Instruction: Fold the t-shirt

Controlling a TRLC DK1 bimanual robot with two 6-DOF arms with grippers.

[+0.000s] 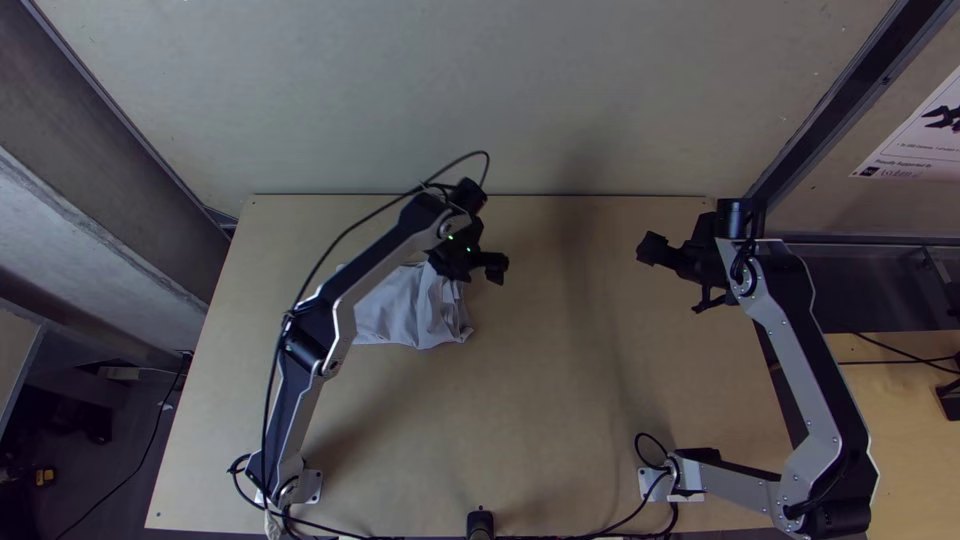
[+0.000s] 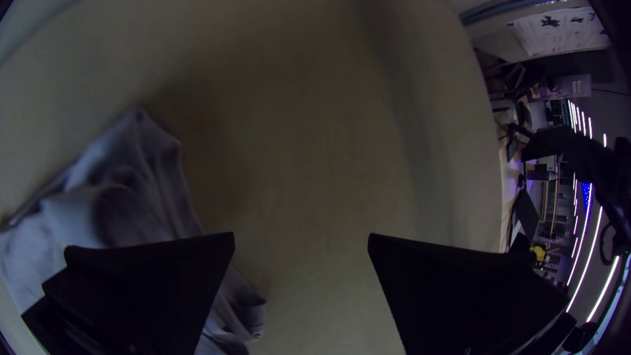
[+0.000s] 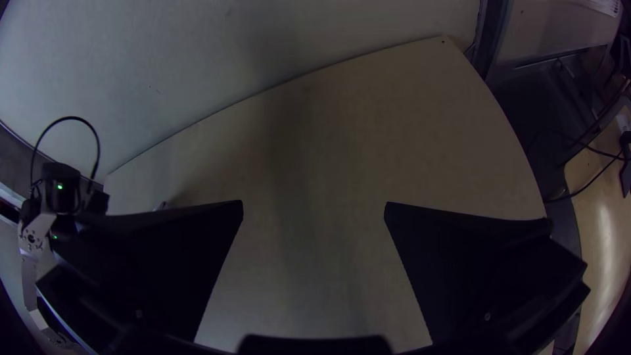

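Top view: rumpled t-shirt [image 1: 405, 308], long axis crosswise.

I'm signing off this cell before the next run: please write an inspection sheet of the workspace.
Surface: light wooden table, no damage made out.
Job's things: grey t-shirt, creased and compact, partly hidden by the left arm; fold state unclear.
Clutter: small black fitting at the near edge's middle.
Grippers: left gripper open near the shirt; right gripper open towards the table's right side.
Cables: black cable loops above the left arm; others by both bases.
Surroundings: pale wall beyond; printed sheet at right.
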